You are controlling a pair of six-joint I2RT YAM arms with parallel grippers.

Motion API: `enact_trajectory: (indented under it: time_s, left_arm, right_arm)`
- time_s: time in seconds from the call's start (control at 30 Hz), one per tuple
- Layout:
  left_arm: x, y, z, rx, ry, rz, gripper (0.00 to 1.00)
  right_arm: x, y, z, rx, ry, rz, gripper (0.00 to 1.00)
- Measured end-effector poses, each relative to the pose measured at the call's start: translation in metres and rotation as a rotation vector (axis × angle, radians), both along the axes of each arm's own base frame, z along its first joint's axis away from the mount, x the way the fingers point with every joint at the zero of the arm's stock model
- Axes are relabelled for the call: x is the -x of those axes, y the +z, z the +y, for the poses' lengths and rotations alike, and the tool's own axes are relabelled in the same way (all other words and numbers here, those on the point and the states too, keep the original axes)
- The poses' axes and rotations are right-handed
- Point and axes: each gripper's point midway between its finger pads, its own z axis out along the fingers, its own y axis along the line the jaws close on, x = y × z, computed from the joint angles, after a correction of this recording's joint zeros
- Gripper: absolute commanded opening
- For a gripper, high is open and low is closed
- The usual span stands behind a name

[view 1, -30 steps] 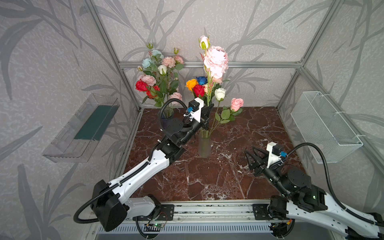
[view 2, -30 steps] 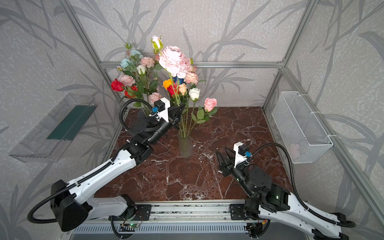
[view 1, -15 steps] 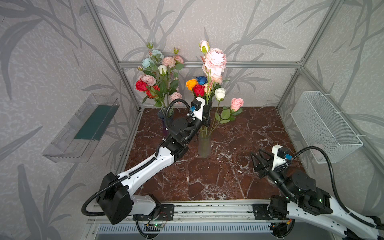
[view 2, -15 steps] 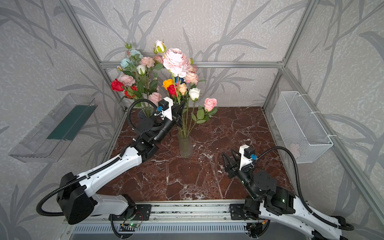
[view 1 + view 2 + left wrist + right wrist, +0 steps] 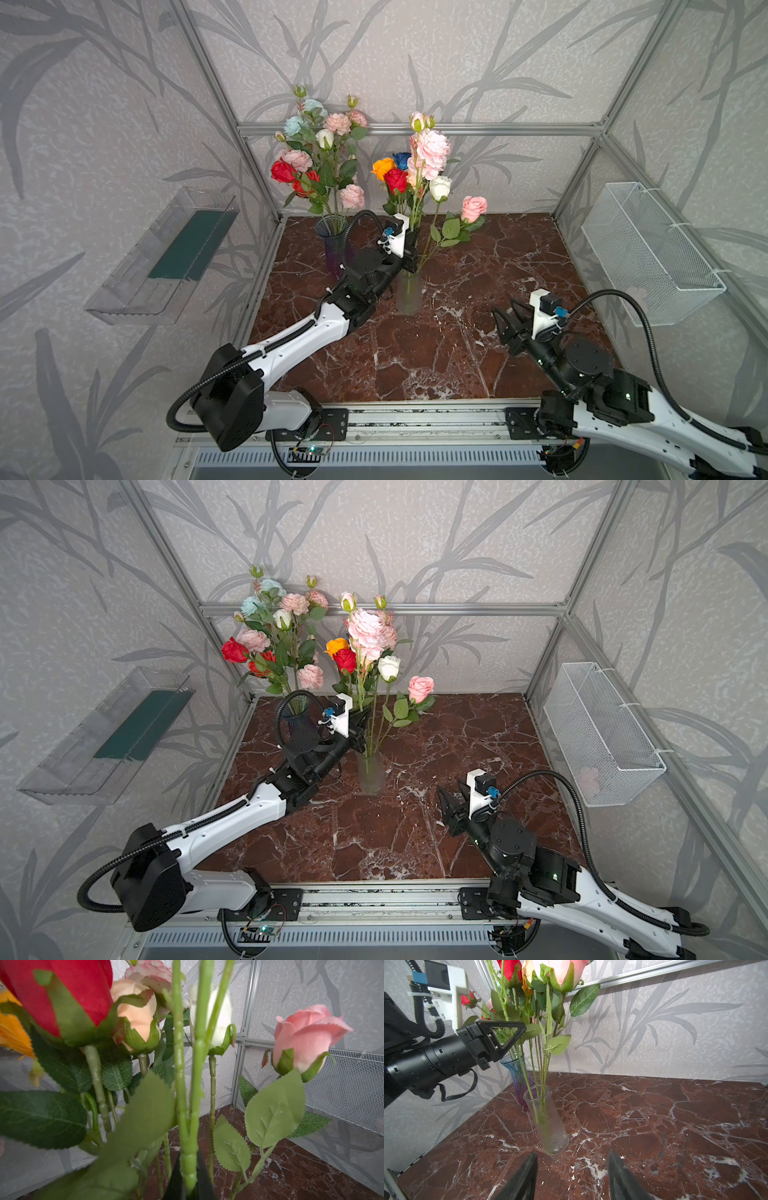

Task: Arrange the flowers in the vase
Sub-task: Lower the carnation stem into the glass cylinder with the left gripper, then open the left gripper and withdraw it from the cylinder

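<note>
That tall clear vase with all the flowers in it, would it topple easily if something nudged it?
Probably tippy: the clear vase is slim and narrow-based, while the flowers rise far above it and lean sideways. It looks like ribbed glass, so likely breakable and sliding readily on the polished marble table.

Your light is bright, even and soft-shadowed in both top views; the left wrist view blurs the nearest red rose (image 5: 62, 991).
</note>
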Motion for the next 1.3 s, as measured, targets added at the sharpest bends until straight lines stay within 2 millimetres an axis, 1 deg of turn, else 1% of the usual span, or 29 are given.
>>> enact_trajectory:
  time_s: [0.1,0.17,0.27,0.33,0.4,0.47,0.57,0.7,0.77,0.83,0.9,0.93,0.97,1.07,1.17,1.2,1.27,1.3]
  left_arm:
    - [0.000,-0.004,-0.001,0.002,-0.005,0.020,0.30]
    - [0.000,-0.013,-0.003,-0.017,-0.015,0.059,0.42]
    - [0.004,-0.027,-0.005,-0.048,-0.037,0.145,0.53]
    - [0.011,-0.031,-0.002,-0.059,-0.048,0.199,0.56]
    - [0.023,-0.031,0.002,-0.061,-0.062,0.240,0.57]
    - [0.037,-0.025,0.009,-0.052,-0.071,0.263,0.58]
    - [0.057,-0.012,0.025,-0.022,-0.071,0.267,0.62]
    - [0.077,-0.003,0.045,-0.010,-0.059,0.273,0.64]
    - [0.085,-0.003,0.054,-0.016,-0.048,0.287,0.65]
    - [0.093,-0.005,0.064,-0.028,-0.032,0.303,0.69]
    - [0.101,-0.006,0.074,-0.038,-0.013,0.315,0.76]
    - [0.106,-0.007,0.082,-0.043,0.001,0.322,0.83]
    - [0.110,-0.007,0.089,-0.045,0.014,0.329,0.99]
    - [0.127,-0.005,0.110,-0.045,0.045,0.342,0.99]
    - [0.146,0.009,0.134,-0.029,0.079,0.324,0.99]
    - [0.151,0.013,0.141,-0.025,0.090,0.316,0.99]
    - [0.163,0.023,0.160,-0.009,0.132,0.291,0.99]
    - [0.167,0.025,0.169,-0.005,0.155,0.283,0.99]
  right_arm:
    - [0.000,0.000,0.000,0.000,0.000,0.000,0.56]
    - [0.000,0.000,0.000,0.001,-0.001,0.001,0.56]
    - [-0.001,-0.002,0.002,0.011,-0.002,0.004,0.57]
    - [-0.002,-0.004,0.003,0.019,-0.003,0.008,0.57]
    - [-0.002,-0.005,0.004,0.027,-0.004,0.011,0.57]
    - [-0.003,-0.006,0.005,0.036,-0.004,0.012,0.57]
    - [-0.004,-0.005,0.007,0.052,-0.006,0.010,0.58]
    - [-0.005,-0.001,0.009,0.065,-0.006,0.008,0.58]
    - [-0.006,0.002,0.010,0.071,-0.005,0.005,0.59]
    - [-0.006,0.006,0.010,0.073,-0.006,0.002,0.60]
    - [-0.007,0.009,0.011,0.077,-0.007,-0.001,0.62]
    - [-0.007,0.010,0.011,0.081,-0.007,-0.001,0.63]
    - [-0.007,0.011,0.011,0.084,-0.007,-0.001,0.63]
    - [-0.007,0.015,0.011,0.103,-0.007,0.003,0.66]
    - [-0.006,0.024,0.010,0.115,-0.004,-0.007,0.75]
    - [-0.006,0.027,0.010,0.123,-0.002,-0.013,0.77]
    - [-0.007,0.031,0.010,0.144,-0.005,-0.018,0.80]
    - [-0.008,0.034,0.012,0.161,-0.006,-0.021,0.85]
